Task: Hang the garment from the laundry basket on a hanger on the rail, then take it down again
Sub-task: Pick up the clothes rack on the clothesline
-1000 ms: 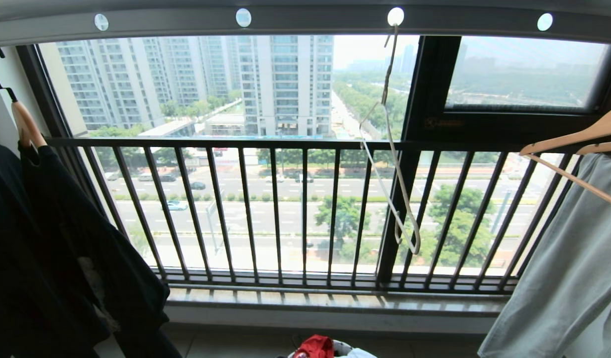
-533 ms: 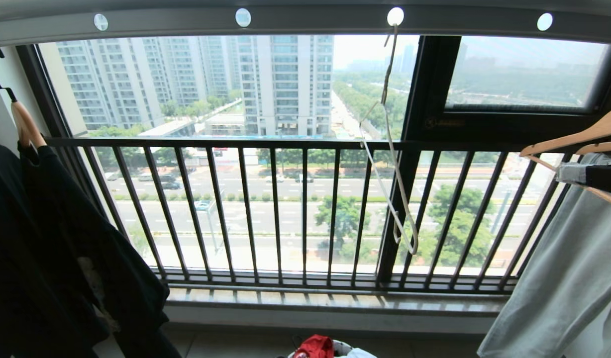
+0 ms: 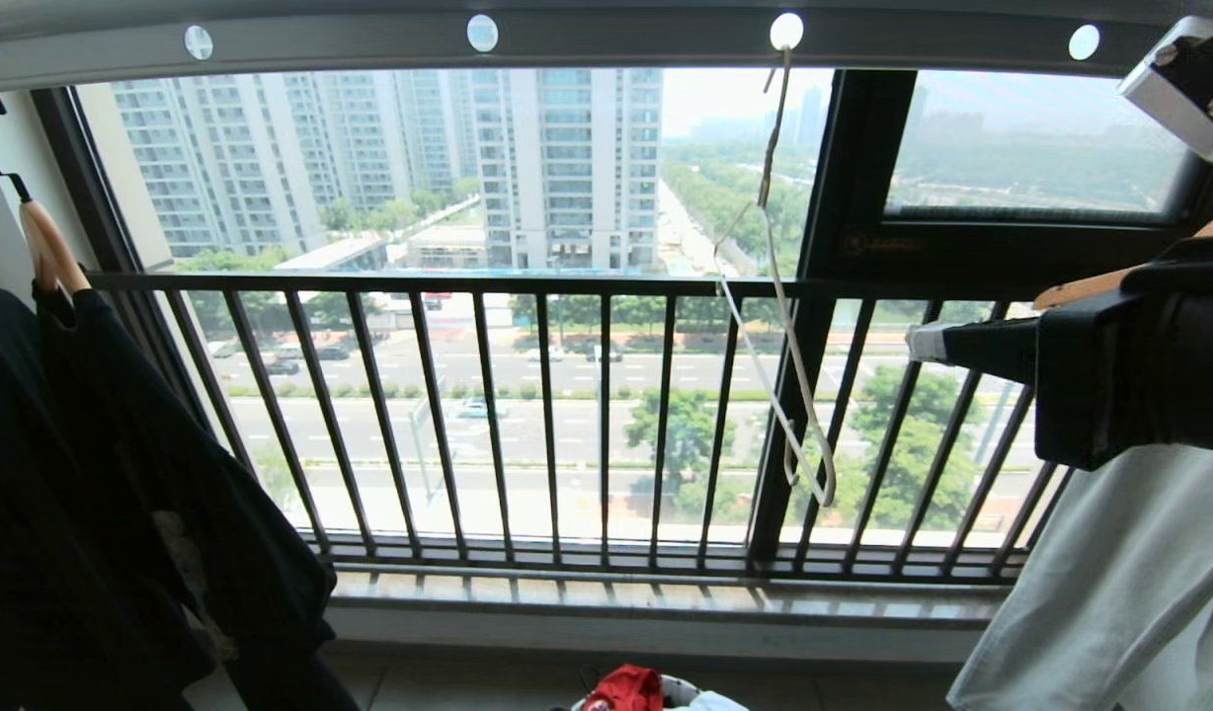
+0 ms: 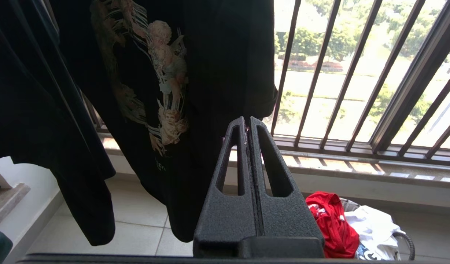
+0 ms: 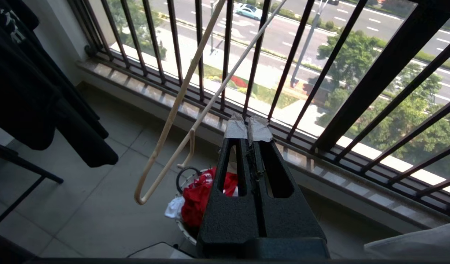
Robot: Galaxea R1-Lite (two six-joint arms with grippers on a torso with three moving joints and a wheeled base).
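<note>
Two claws show here, both with fingers pressed together and holding nothing. The right claw (image 3: 928, 341) reaches in from the right of the head view, level with the window railing (image 3: 606, 284) and well apart from the white wire hanger (image 3: 779, 326); the left claw (image 4: 248, 128) hangs low near the black shirt (image 4: 166, 73) and looks parked.

The red T-shirt (image 5: 201, 192) lies crumpled in the laundry basket (image 5: 183, 174) on the tiled floor below the window, with a white garment (image 4: 368, 223) bunched beside it in the same basket. It should handle as light, limp cloth: it will sag and drape from any pinch, so a hold on a raised fold near the top of the heap seems safest, keeping clear of the white cloth. The hanger is thin, stiff and light, hooked in a hole of the grey rail (image 3: 606, 39); it will likely swing at a touch, so its lower bar or shoulder is the place to steady it.

Only a scrap of red shows at the bottom edge of the head view, yet that view alone gives the rail and the hook. Both wrist views show the basket's contents, and the right wrist view shows the hanger's lower end hanging high above the basket.
</note>
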